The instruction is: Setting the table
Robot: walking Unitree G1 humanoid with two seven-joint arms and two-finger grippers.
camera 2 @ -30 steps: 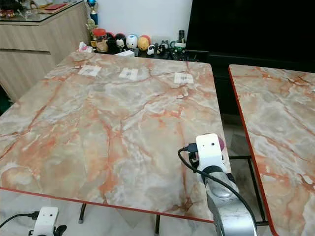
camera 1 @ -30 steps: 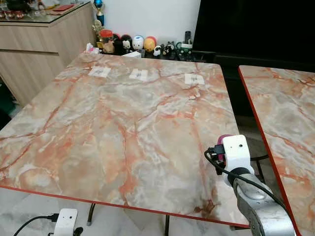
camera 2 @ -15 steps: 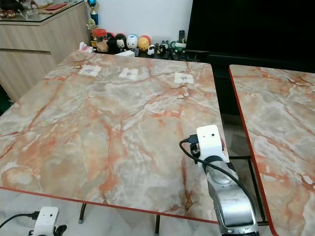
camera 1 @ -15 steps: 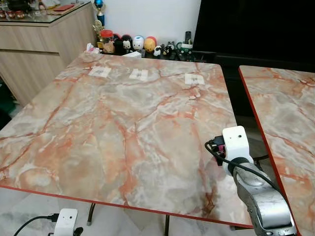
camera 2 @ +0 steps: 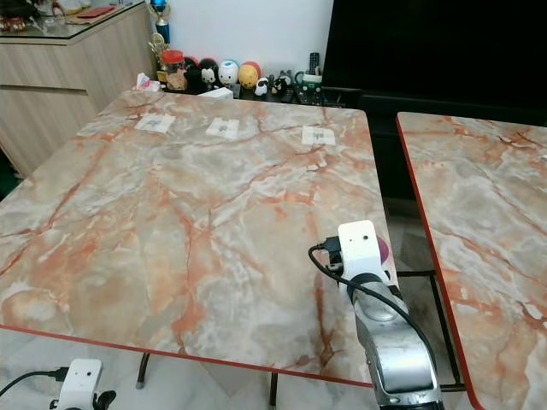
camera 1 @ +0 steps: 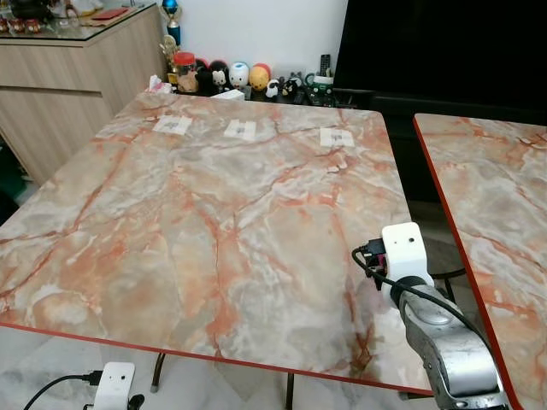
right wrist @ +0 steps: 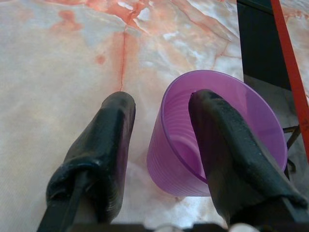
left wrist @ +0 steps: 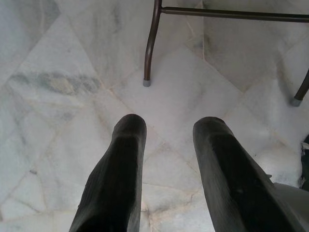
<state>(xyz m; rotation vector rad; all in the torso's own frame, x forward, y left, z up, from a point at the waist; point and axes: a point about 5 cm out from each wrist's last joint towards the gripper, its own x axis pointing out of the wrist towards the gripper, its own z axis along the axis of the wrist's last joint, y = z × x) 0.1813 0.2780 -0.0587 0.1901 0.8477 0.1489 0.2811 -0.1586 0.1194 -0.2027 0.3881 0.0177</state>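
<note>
1. The right gripper (right wrist: 159,145) has its jaws apart, one finger inside the purple cup (right wrist: 217,140) and one outside, not squeezing.
2. The cup is empty and stands by the bench (camera 1: 214,213) edge.
3. A bump could knock it off.
4. The left gripper (left wrist: 169,159) hangs over the floor (left wrist: 63,63), jaws apart, holding nothing.

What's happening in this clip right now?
The robot's right end effector has a purple plastic cup at the near right corner of the marble table. One finger is inside the cup, the other is outside its wall, and there is a gap between them. The cup is upright on the tabletop. The left end effector hangs open over the tiled floor.
</note>
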